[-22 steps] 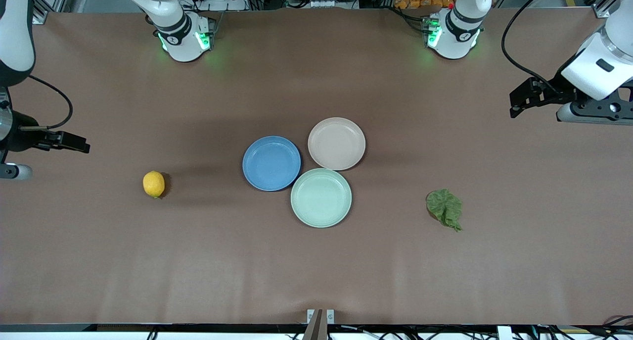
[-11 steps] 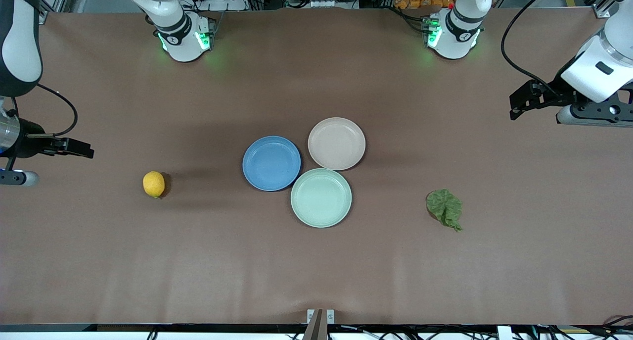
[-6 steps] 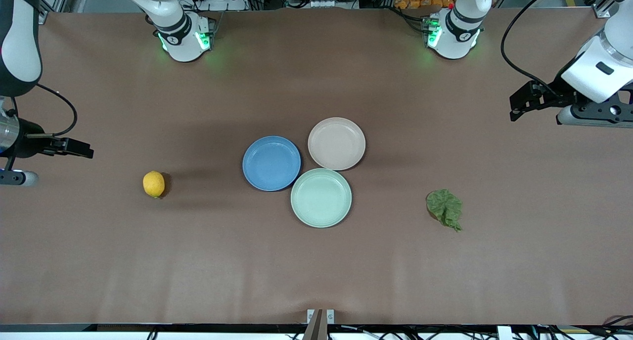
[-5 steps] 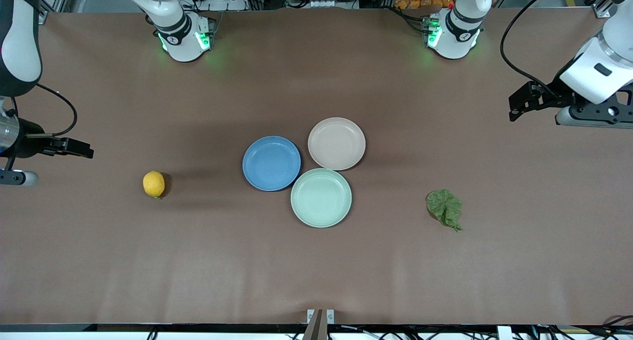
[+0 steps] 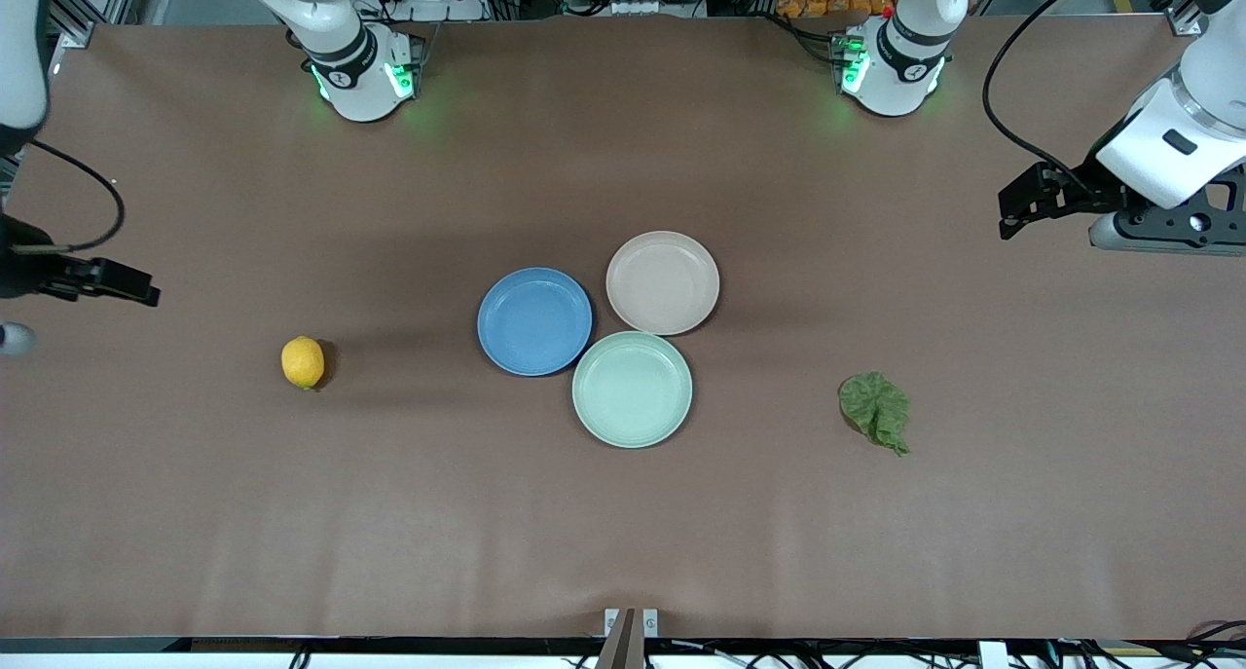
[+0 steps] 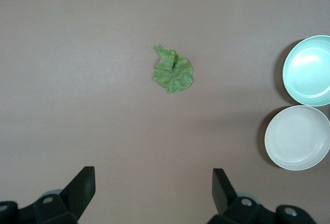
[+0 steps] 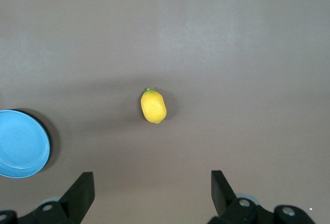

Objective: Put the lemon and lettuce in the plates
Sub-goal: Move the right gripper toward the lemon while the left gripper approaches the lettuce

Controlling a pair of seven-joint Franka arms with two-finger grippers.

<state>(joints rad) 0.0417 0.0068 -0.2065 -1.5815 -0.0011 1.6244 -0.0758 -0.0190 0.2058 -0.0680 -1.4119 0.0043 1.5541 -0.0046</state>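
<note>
Your left end effector (image 6: 152, 190) hangs released over bare bench (image 5: 623, 533) at the left arm's end, nothing in it. Your right end effector (image 7: 152, 190) hangs released too, over the right arm's end. The lemon (image 5: 303, 361) sits on the bench toward the right arm's end, the lettuce (image 5: 876, 411) toward the left arm's. Between them, blue plate (image 5: 534, 320) and beige-pink plate (image 5: 663, 282) touch a mint-green plate (image 5: 633, 389).
</note>
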